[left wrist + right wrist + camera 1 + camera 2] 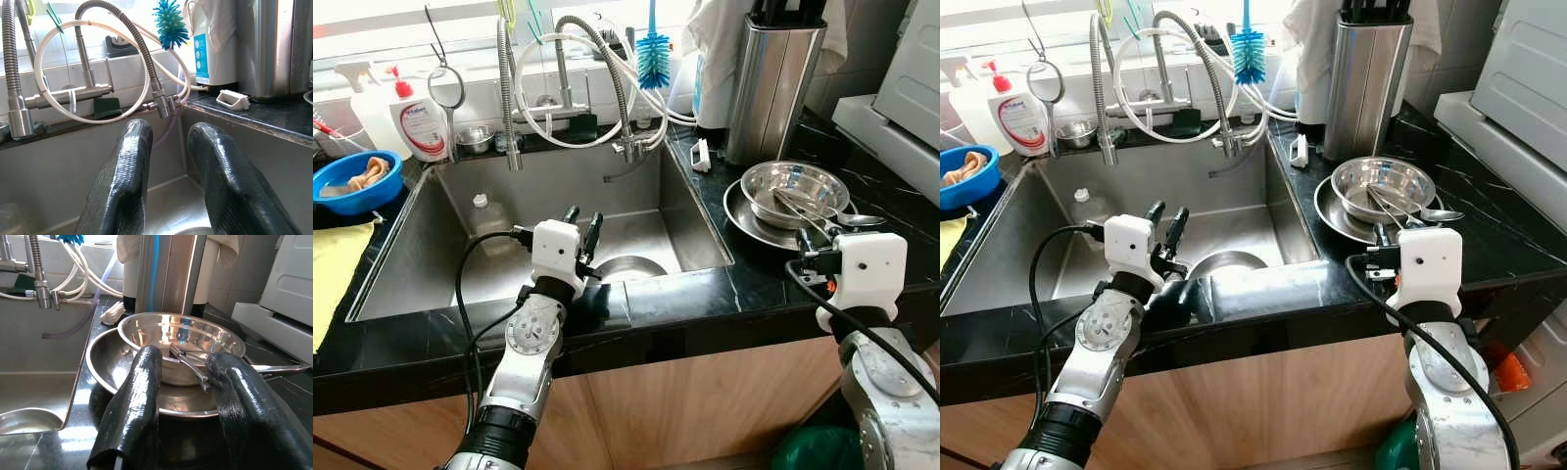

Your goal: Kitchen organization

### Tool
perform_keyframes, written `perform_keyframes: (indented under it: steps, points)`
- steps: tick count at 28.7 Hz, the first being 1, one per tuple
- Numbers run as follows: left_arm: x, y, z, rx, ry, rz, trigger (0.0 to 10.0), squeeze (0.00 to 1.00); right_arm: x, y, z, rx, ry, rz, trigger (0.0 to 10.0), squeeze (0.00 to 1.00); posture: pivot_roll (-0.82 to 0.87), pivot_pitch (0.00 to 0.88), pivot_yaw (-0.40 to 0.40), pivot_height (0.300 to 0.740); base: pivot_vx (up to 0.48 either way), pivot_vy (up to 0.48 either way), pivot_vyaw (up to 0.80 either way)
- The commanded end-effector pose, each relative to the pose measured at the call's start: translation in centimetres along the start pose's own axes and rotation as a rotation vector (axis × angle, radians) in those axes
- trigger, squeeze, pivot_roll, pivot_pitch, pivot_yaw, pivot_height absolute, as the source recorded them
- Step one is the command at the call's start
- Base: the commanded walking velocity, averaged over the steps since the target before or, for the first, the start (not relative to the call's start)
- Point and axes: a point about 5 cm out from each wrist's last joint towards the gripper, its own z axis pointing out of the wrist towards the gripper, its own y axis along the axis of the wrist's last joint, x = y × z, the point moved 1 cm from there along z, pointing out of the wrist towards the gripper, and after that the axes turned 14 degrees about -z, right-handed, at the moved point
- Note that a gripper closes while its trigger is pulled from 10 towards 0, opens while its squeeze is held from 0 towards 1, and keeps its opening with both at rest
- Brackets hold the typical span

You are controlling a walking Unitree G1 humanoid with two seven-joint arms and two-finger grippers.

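Observation:
My left gripper [583, 215] hangs open over the front of the steel sink [421, 264], its fingers [129, 166] pointing at the back wall and the taps. Just right of it, a steel bowl [631, 266] sits on the sink floor near the front edge. My right gripper [185, 357] is open and low over the black counter. Directly ahead of it a steel bowl [793, 186] rests on a steel plate [744, 223]. Metal utensils [188, 364] lie across that bowl, and the handle end of one is between the right gripper's fingers.
A clear bottle [487, 220] lies in the sink's left half. Coiled taps and white hoses [573, 93] line the back. A steel knife block [773, 83] stands behind the plate, a white appliance [901, 108] to its right. A blue bowl [352, 181] and a yellow cloth [333, 264] are at left.

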Motion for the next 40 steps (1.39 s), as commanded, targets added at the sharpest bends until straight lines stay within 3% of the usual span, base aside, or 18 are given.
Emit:
perform_keyframes:
  steps: [1,6,7,8,9,10,11,17,18,20,30,38,40]
  points:
    - [0.0,0.1,0.1,-0.005,-0.002,0.005,10.0,0.00,-0.1,0.2,0.3,-0.010,-0.009,0.007,10.0,0.00,-0.19,0.000,0.063,0.740,0.000,0.000,0.00]
    - [0.0,0.2,0.1,-0.008,0.000,0.006,10.0,0.00,-0.2,0.4,0.6,-0.018,-0.008,0.002,10.0,0.00,-0.19,0.000,0.061,0.740,0.000,0.000,0.00]
    - [0.0,0.2,0.1,-0.008,0.002,0.006,10.0,0.00,-0.3,0.4,0.7,-0.021,-0.008,0.001,7.7,0.00,-0.19,0.000,0.059,0.740,0.000,0.000,0.00]
    - [0.0,0.2,0.1,-0.009,0.003,0.006,10.0,0.00,-0.3,0.5,0.7,-0.023,-0.008,-0.001,4.5,0.00,-0.19,0.000,0.059,0.740,0.000,0.000,0.00]
    - [0.0,0.2,0.1,-0.008,0.003,0.006,10.0,0.00,-0.3,0.4,0.8,-0.021,-0.006,-0.006,3.8,0.00,-0.19,0.000,0.059,0.740,0.000,0.000,0.00]
    - [0.0,0.2,0.1,-0.008,0.003,0.006,10.0,0.00,-0.3,0.4,0.8,-0.020,-0.004,-0.009,3.8,0.00,-0.19,0.000,0.059,0.740,0.000,0.000,0.00]
    - [0.0,0.2,0.1,-0.008,0.004,0.006,10.0,0.00,-0.2,0.3,0.8,-0.015,-0.002,-0.023,0.0,0.00,-0.19,0.000,0.056,0.740,0.000,0.000,0.00]
    - [0.1,0.2,0.1,-0.008,0.006,0.006,10.0,0.00,-0.1,0.2,1.0,-0.003,-0.002,-0.017,0.0,0.00,-0.19,0.000,0.055,0.740,0.000,0.000,0.00]
    - [0.1,0.2,0.1,-0.008,0.006,0.006,10.0,0.00,-0.2,0.1,1.0,-0.002,-0.002,-0.021,0.5,0.00,-0.19,0.000,0.055,0.740,0.000,0.000,0.00]
    - [0.1,0.2,0.1,-0.007,0.008,0.006,10.0,0.00,-0.2,0.1,1.1,-0.002,-0.003,-0.025,0.0,0.00,-0.19,0.003,0.054,0.740,0.000,0.000,0.00]
    - [0.2,0.2,0.1,-0.009,0.011,0.008,10.0,0.00,0.0,0.3,1.2,-0.008,0.003,-0.017,0.0,0.00,-0.19,0.005,0.054,0.740,0.000,0.000,0.00]
    - [0.4,0.4,0.3,-0.015,0.014,0.014,10.0,0.00,0.0,0.9,1.7,-0.031,-0.006,-0.011,0.0,0.00,-0.19,0.001,0.055,0.740,0.000,0.000,0.00]
    - [0.4,0.4,0.3,-0.015,0.012,0.016,10.0,0.00,-0.5,2.2,1.9,-0.093,-0.041,0.005,0.0,0.00,-0.19,0.001,0.055,0.740,0.000,0.000,0.00]
